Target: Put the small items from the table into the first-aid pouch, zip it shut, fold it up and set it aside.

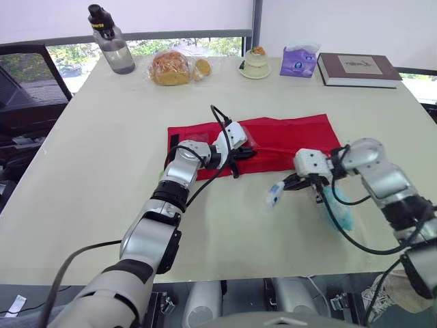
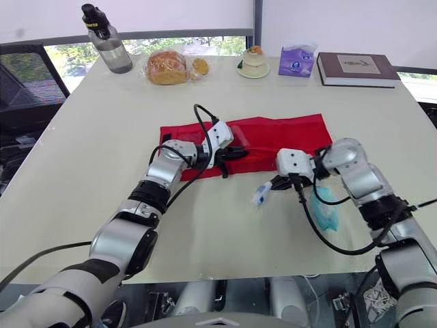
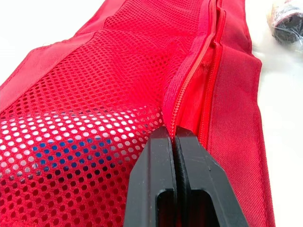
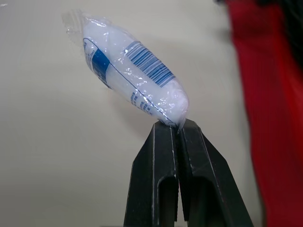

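Packing is in hand. The red pouch [image 1: 287,137] lies flat mid-worktop, and the left fingers [image 3: 158,161] pinch its zip edge. The right fingers [image 4: 156,161] clamp a wrapped gauze roll [image 4: 132,78] by its wrapper, just off the pouch's near edge. Next, it needs carrying into the opening.

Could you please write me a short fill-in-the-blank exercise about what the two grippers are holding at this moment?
1. The left gripper is shut on the ____ first-aid pouch, right beside its zip.
2. The right gripper pinches a clear-wrapped ____ packet.
3. The packet bears a blue label and a striped ____.
4. The pouch's pocket is made of see-through ____.

Missing words: red; white; barcode; mesh
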